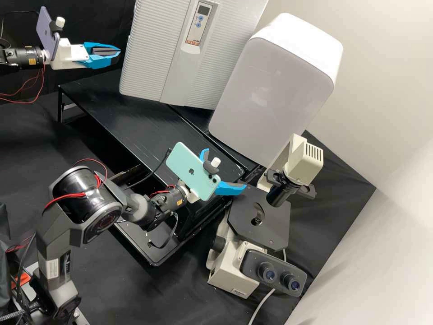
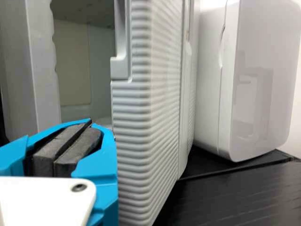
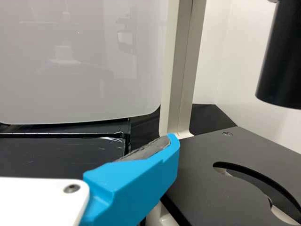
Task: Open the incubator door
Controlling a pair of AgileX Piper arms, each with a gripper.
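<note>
Showing a pale interior past its edge, the door point(image 2: 160, 117) of the one incubator point(image 2: 42, 94) stands ajar on the black tabletop point(image 1: 112, 108). Its front bears one panel point(image 1: 197, 31) with a display, two blue buttons and coloured print. Near the door's edge, the left hand point(image 1: 115, 50) has its two fingers together; whether it touches the door I cannot tell. The right hand point(image 1: 225, 169), two fingers spread apart, is near the one microscope point(image 1: 230, 271), which has two eyepieces and a white label point(image 1: 239, 291). One white box point(image 1: 270, 95) is beside the incubator. There are two phones, one purple point(image 1: 46, 34), one green point(image 1: 186, 166) with a dark logo.
</note>
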